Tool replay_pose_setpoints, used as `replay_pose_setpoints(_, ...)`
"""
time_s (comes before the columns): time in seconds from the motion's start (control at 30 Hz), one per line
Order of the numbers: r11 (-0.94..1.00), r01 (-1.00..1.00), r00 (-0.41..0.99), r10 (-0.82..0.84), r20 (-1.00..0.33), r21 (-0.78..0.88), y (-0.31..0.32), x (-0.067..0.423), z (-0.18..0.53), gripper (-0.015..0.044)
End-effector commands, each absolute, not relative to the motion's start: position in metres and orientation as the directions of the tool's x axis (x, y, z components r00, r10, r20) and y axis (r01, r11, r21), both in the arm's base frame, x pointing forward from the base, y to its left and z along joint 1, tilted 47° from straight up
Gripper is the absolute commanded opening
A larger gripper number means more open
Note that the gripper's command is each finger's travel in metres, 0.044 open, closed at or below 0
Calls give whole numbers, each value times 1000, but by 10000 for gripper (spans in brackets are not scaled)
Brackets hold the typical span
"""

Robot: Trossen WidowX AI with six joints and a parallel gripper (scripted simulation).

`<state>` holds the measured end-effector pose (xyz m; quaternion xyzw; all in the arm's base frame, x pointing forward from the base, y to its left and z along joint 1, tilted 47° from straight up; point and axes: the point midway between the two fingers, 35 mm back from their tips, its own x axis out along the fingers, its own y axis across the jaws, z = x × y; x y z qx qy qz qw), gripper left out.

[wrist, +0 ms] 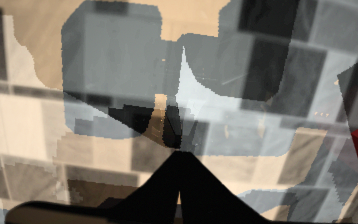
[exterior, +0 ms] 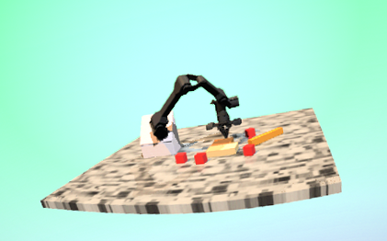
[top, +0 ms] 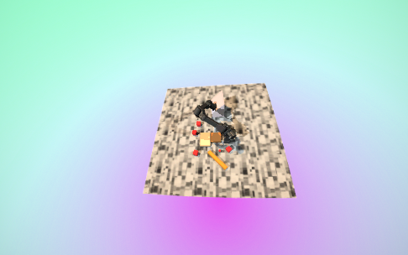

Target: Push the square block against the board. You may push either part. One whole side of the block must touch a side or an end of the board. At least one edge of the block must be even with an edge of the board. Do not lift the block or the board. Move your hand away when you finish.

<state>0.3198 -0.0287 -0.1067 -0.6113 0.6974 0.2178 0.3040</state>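
The pale yellow board [top: 205,139] [exterior: 222,149] lies flat. The brown-orange square block [top: 216,137] [exterior: 223,141] lies beside it, with no gap seen between their facing sides in the top view. Their upper edges in that view look about level, but exact evenness is too small to tell. The board reaches lower than the block there. My gripper [top: 225,140] [exterior: 226,137] [wrist: 181,158] is shut and empty. It points down, just beyond the block's side away from the board. Whether the fingertips touch the block cannot be told. The wrist view does not clearly show the block or the board.
An orange bar [top: 217,159] [exterior: 266,136] lies at an angle nearby. Several red cubes stand around the two parts, such as one [top: 196,153] [exterior: 249,150] by the board and another [top: 228,148] [exterior: 250,133] near my gripper. A white box [exterior: 160,149] stands by the arm's base.
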Motion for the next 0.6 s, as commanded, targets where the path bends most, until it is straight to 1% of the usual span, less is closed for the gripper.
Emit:
replay_pose_setpoints(0.0, 160, -985, -73, -719, -691, -63, -23, 320, -115, 0)
replay_pose_setpoints(0.17, 157, -985, -68, -720, -691, -67, -22, 321, -110, 0)
replay_pose_setpoints(0.33, 161, -985, -73, -718, -693, -63, 15, 325, -75, 0)
replay_pose_setpoints(0.57, 159, -985, -73, -718, -692, -61, 9, 323, -69, 0)
